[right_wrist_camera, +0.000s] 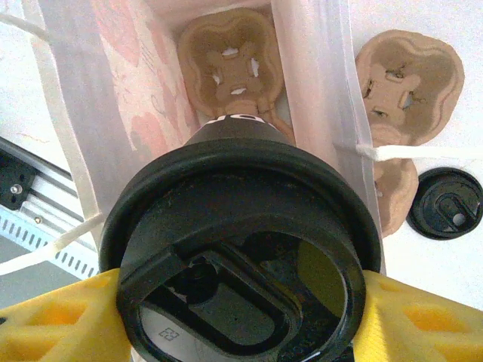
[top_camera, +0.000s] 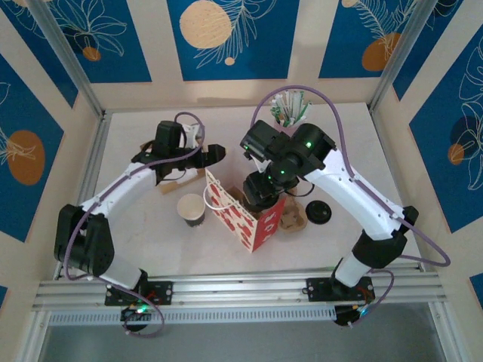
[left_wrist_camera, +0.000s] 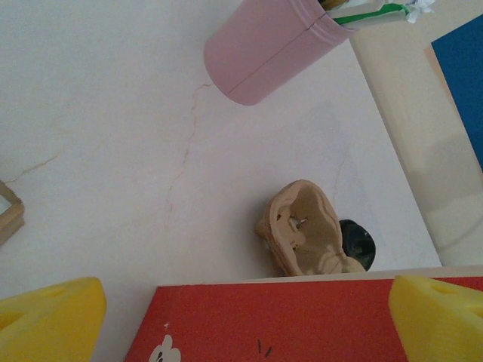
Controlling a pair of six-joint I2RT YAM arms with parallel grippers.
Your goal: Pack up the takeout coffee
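A red paper bag point(top_camera: 243, 219) with white prints stands open at the table's middle. My right gripper point(top_camera: 260, 192) hangs over its mouth, shut on a takeout coffee cup with a black lid point(right_wrist_camera: 241, 256); the yellow fingers point(right_wrist_camera: 53, 320) press both sides of the cup. Below the cup, on the bag's floor, lies a pulp cup carrier point(right_wrist_camera: 230, 64). My left gripper point(top_camera: 215, 153) is behind the bag's left side, jaws wide open. In the left wrist view the bag's red wall point(left_wrist_camera: 264, 324) lies between the yellow fingertips point(left_wrist_camera: 49, 320), untouched. A second cup point(top_camera: 191, 209), without lid, stands left of the bag.
Another pulp carrier point(top_camera: 290, 219) and a loose black lid point(top_camera: 318, 212) lie right of the bag. A pink holder with straws point(left_wrist_camera: 264, 45) stands at the back. A cardboard box point(top_camera: 173, 185) lies under the left arm.
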